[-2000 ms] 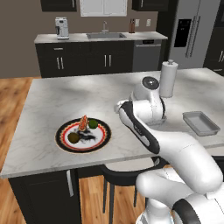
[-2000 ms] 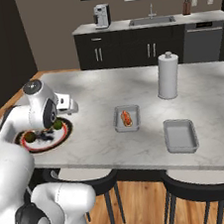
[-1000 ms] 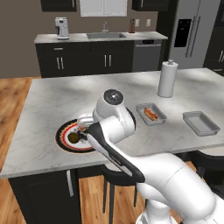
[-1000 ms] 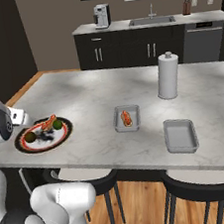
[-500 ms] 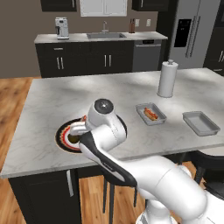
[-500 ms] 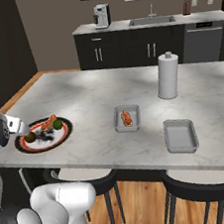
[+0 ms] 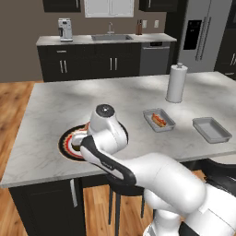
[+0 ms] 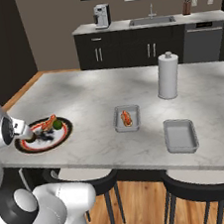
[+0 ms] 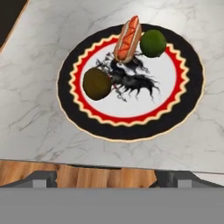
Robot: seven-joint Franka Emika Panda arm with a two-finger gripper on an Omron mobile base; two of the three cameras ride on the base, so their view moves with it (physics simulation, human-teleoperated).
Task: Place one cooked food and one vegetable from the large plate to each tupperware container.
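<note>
So the large plate [image 9: 131, 127] sits near the front edge of the marble table [image 9: 35, 109], taking up the middle of the hand view, and it shows at the left of the table in the right base view [image 8: 62, 135] and peeks out left of the arm in the left base view [image 7: 64, 143]. On the plate there's a hot dog [image 9: 128, 38] at the upper middle of the hand view, a green round vegetable [image 9: 153, 43] just to its right and touching or nearly touching it, and a darker olive-brown round vegetable [image 9: 97, 83] lower left on the white centre, apart from the other 2. The pincer [image 9: 105, 178] hangs above the plate's near edge with its 2 dark fingertips [image 9: 43, 178] spread wide at the bottom of the hand view, nothing between them, so it's released and empty. Over in the right base view, the 2 tupperware containers are well right of the plate: the nearer tray [image 8: 127, 118] in the middle of the frame already has a hot dog in it [image 8: 126, 117], and the other tray [image 8: 180, 136] lower right looks bare. Same pair in the left base view, filled tray [image 7: 158, 120] and bare tray [image 7: 211, 129] at the right. A white paper-towel roll [image 8: 167, 75] stands upright behind the trays.
</note>
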